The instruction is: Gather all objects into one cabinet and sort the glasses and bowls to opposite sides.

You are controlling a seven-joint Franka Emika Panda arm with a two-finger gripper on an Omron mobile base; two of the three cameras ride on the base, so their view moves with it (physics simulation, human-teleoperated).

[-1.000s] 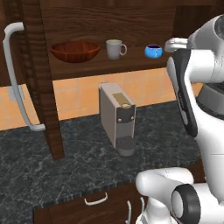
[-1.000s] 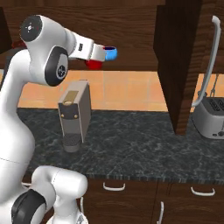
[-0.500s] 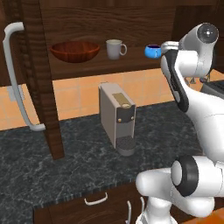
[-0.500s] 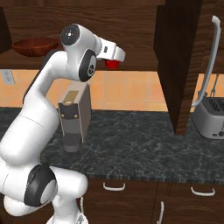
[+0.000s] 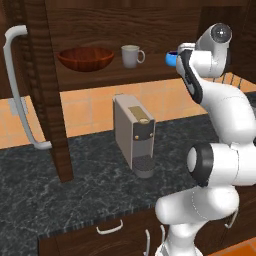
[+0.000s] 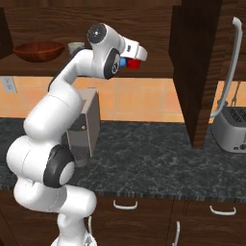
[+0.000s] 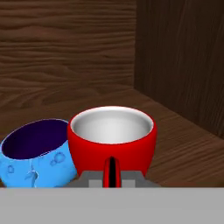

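Inside the cabinet (image 7: 175, 57), jaws gripping red cup (image 7: 112, 139), blue bowl (image 7: 37, 153) touching, hand view alone showing contact.

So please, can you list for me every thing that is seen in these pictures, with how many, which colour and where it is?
wooden bowl: one, reddish-brown, left end of the cabinet shelf.
mug: one, off-white, on the shelf right of the wooden bowl.
blue bowl: one, bright blue with dark inside, on the shelf beside the red cup.
red cup: one, red with pale inside, in the jaws near the cabinet's right wall.
cabinet: one, dark brown, on the wall, door open.
coffee machine: one, grey, on the counter.
toaster: one, silver, counter at the right.
counter: one, dark speckled.
gripper: one, white, shut on the red cup.
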